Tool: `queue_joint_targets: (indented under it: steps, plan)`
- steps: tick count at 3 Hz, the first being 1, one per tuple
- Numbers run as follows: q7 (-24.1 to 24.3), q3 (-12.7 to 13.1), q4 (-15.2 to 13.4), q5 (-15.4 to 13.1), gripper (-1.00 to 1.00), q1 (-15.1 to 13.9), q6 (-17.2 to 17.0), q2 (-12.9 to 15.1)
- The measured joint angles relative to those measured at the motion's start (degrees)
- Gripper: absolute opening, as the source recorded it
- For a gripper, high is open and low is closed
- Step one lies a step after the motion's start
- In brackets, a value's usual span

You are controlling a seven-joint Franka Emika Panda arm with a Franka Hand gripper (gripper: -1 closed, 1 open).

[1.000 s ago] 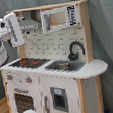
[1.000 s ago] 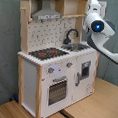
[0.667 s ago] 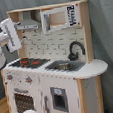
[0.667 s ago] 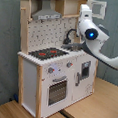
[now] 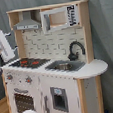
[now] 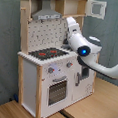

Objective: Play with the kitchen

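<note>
Looking at the whole setup, the kitchen (image 5: pixel 51 68) fills most of both exterior views, standing on a wooden floor (image 6: pixel 12 109) in front of a grey curtain (image 5: pixel 105 32). The arm (image 6: pixel 81 44) is next biggest: in the second exterior view it reaches in from the second exterior view's right and hangs over the counter near the hob (image 6: pixel 45 53). In the first exterior view only a white chunk of it shows at the first exterior view's left edge.

The microwave cupboard door (image 6: pixel 96 8) up top is swung open, the oven door (image 6: pixel 57 91) looks closed, and the faucet (image 5: pixel 75 49) and sink (image 5: pixel 61 67) look untouched.

The pincer is released, holding nothing.

Progress-wise, I'd guess it's somewhere mid-play: one door is open, nothing else looks disturbed, so hob knobs, oven and sink all seem left to try.
</note>
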Motion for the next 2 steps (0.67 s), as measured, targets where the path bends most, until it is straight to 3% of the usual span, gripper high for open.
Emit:
queue_joint_targets:
  steps: [1,2]
  plan:
    - [0.08,3.57,-0.27,-4.08,1.00,3.72,0.18,-0.28]
    - [0.82,5.92,-2.26,-8.08,1.00,7.62,0.38,-0.89]
